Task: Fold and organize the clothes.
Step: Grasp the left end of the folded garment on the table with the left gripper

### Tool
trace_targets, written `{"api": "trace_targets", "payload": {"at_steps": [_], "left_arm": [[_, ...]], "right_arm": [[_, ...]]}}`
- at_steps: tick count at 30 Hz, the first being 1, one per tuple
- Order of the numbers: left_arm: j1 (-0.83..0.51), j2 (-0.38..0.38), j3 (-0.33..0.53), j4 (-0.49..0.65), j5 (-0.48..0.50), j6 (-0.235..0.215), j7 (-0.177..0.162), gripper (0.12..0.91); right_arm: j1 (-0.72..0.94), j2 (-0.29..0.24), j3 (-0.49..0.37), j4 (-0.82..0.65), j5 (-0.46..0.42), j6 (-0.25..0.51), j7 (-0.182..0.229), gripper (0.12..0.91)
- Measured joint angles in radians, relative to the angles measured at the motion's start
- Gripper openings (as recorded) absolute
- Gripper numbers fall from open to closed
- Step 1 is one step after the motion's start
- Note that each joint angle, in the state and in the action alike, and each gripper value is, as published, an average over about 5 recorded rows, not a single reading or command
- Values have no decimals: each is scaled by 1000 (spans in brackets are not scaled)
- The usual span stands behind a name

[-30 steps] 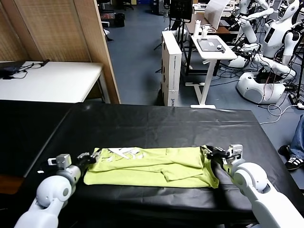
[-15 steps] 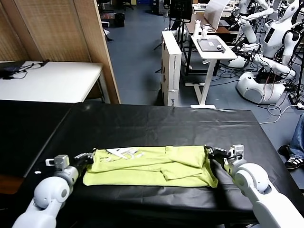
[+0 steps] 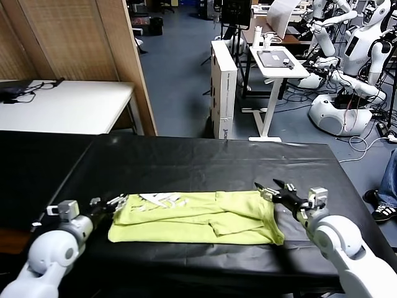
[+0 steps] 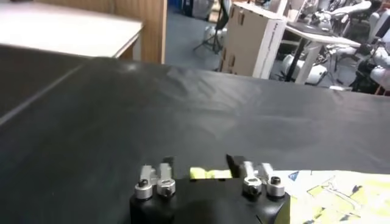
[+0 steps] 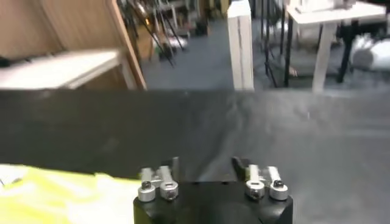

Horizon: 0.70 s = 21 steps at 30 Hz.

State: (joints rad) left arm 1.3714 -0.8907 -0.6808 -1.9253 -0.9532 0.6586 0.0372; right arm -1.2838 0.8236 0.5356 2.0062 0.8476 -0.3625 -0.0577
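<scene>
Big black table [image 3: 205,161]. Yellow-green shirt [image 3: 198,217] lies folded flat on near part, long way left to right, white print at left end.

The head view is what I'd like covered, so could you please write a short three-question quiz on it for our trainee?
1. True or false: the T-shirt lies folded into a long band on the black table.
2. Where is the white print? A) at the end near the left gripper B) at the end near the right gripper C) in the middle
3. Fill in: both grippers are ____ and hold nothing.

Key: 1 true; 2 A; 3 open.
</scene>
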Motion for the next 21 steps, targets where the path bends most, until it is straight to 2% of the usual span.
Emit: {"api": "trace_targets", "payload": {"at_steps": [4, 11, 21], "left_arm": [[40, 49, -59, 4, -96, 70, 57, 907], [45, 61, -88, 29, -100, 78, 105, 907], [68, 58, -95, 28, -130, 78, 110, 907]], "right_arm": [[-96, 6, 85, 50, -4, 46, -19, 907], [-233, 36, 190, 130, -14, 66, -23, 907], [-263, 37, 220, 155, -17, 67, -20, 907]]}}
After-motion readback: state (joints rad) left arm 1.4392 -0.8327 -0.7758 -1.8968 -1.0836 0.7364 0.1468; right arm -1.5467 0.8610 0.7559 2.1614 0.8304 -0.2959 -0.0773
